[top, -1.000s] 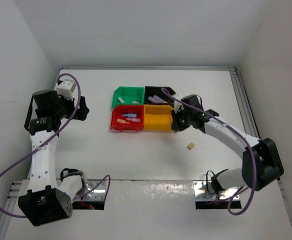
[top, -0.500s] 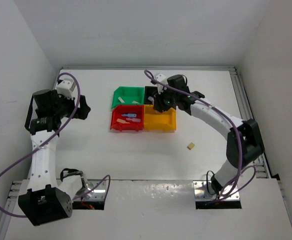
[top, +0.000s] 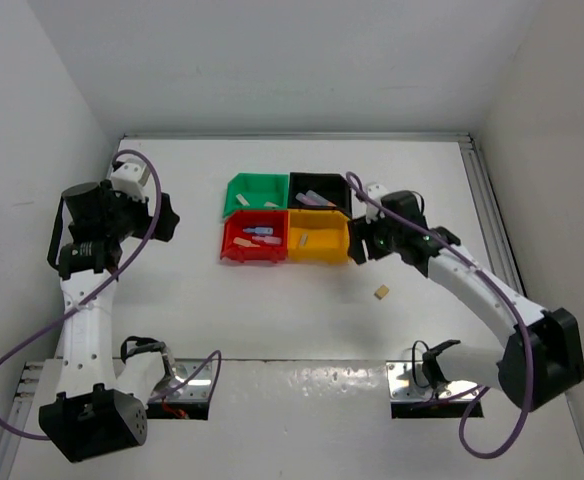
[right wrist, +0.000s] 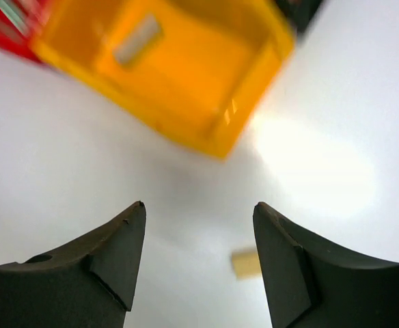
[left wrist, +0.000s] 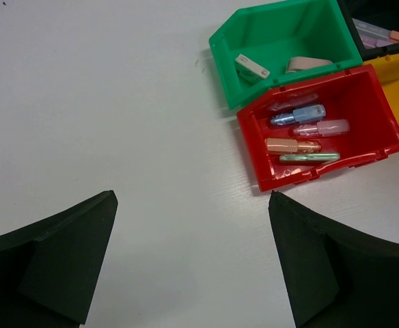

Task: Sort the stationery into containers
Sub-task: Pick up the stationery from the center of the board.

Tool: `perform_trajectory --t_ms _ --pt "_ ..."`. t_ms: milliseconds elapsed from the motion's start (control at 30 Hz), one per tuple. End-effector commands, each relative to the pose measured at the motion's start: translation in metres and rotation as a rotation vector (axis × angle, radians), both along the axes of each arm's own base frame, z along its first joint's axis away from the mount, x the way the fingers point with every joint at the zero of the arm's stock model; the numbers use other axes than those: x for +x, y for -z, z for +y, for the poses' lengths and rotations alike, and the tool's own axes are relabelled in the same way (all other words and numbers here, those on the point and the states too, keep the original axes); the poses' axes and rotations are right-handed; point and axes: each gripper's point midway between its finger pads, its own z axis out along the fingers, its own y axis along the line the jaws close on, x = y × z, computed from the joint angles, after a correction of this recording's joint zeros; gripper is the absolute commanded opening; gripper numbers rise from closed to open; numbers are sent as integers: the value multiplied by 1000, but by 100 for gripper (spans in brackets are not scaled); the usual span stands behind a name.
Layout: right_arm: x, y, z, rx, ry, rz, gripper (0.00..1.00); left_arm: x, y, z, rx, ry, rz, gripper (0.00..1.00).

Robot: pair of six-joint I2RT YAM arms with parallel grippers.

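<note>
right hand [top: 357, 247] has swung back from the black bin [top: 319, 190] to just right of the yellow bin [top: 317, 236], jaws now apart and empty; drop looks done; tan block [top: 381, 292] on the surface [top: 272, 310] nearby seems next; left hand [top: 162, 215] sits wide open

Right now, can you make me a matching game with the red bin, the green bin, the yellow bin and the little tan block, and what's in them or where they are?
Things:
1. red bin
2. green bin
3. yellow bin
4. tan block

Matches:
A. lies on the table, outside every bin
B. holds several coloured sticks
C. holds one grey piece
D. holds a pale block and a tan lump

Pairs: 1-B, 2-D, 3-C, 4-A
</note>
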Motion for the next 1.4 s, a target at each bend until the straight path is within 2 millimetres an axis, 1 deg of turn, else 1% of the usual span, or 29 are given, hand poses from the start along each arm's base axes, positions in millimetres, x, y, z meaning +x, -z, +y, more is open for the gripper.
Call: perform_trajectory --t_ms 0,33,67,100,133,233,333,467,533,667,733,933,1067,1267,1367 --pt "-41 46 -32 -68 137 137 63 0 1 1 -4 -5 -13 100" --pt "-55 64 -38 -88 132 173 62 0 2 1 -9 -3 -8 100" --pt "-61 68 -38 -85 111 183 62 1 3 1 -22 -15 -2 100" --pt "-63 72 -40 -96 91 174 62 1 2 1 -25 -17 -3 100" --pt "-68 80 -43 -107 80 170 61 1 2 2 -23 -18 -1 100" --pt "-68 92 -53 -161 63 156 61 -1 0 4 0 -22 -10 100" --pt "-68 100 -59 -207 40 168 60 -4 0 6 17 -27 -17 100" --pt "-65 105 -62 -238 0 162 61 -6 4 5 21 -22 -15 100" --pt "-64 106 -60 -237 -32 156 61 -6 7 3 14 -17 -7 100" --pt "-66 115 -60 -279 -156 170 60 -4 10 2 1 -6 5 100" --pt "-66 117 -58 -272 -180 173 60 -3 10 1 -2 -6 7 100" --pt "-65 124 -63 -281 -193 188 56 -3 12 2 -6 -6 16 100" --pt "-63 128 -68 -277 -182 214 50 -4 13 -1 -12 6 15 100" --pt "-66 134 -72 -273 -176 244 45 -3 15 -2 -18 7 22 100" --pt "-65 136 -74 -270 -168 246 35 -3 16 -1 -15 9 21 100"
